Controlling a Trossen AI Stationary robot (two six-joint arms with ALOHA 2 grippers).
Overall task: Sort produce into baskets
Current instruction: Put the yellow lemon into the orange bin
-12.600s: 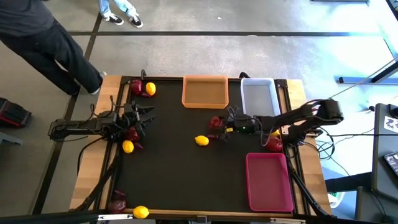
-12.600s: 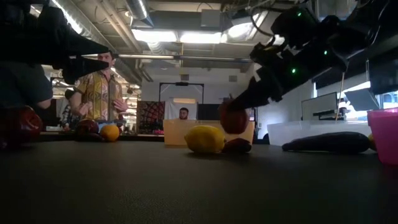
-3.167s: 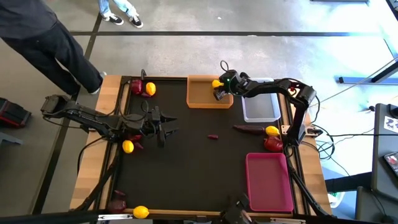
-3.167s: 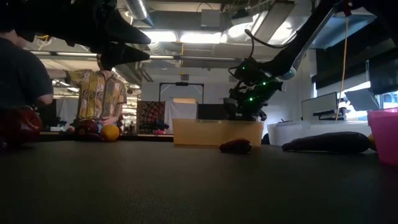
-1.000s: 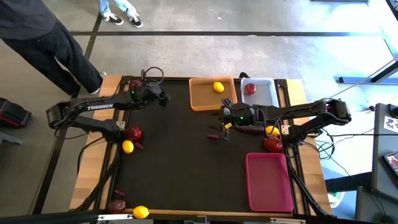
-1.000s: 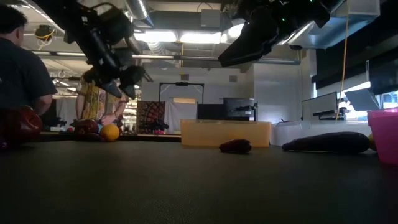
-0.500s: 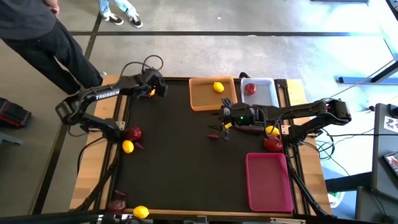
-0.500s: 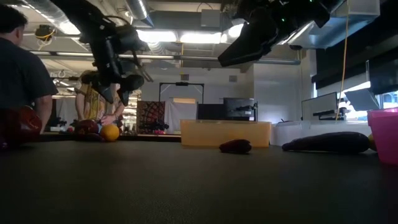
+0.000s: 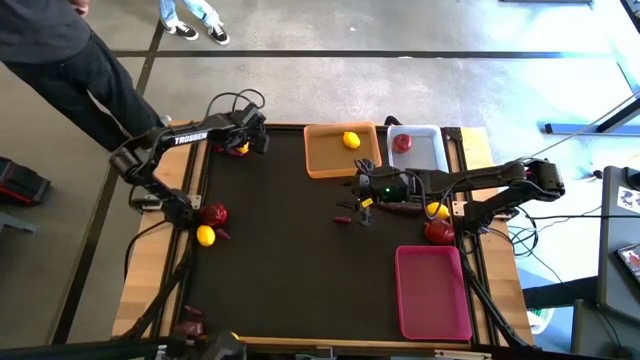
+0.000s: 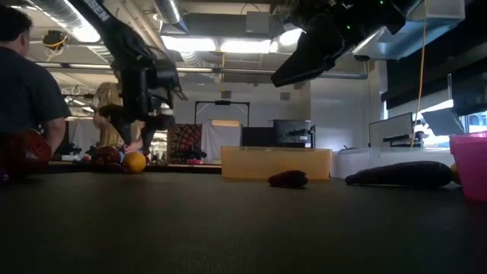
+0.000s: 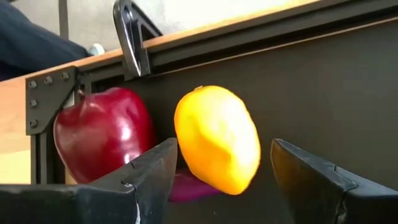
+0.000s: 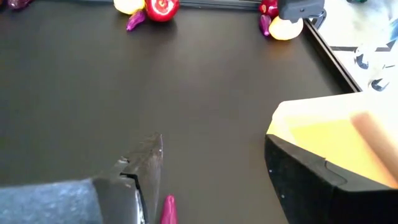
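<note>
Lemon [image 11: 217, 140] looks light, firm and slick-skinned, so I'd pinch its fat middle; left claw [image 11: 221, 180] gapes around it, right claw [image 12: 211, 180] released too.

My two arms are dark, jointed; white lettering marks the left arm [image 9: 170, 141]; black cables loop above its gripper [image 9: 248, 132].

"TROSSEN" in white letters along the left arm [image 9: 190, 137].
</note>
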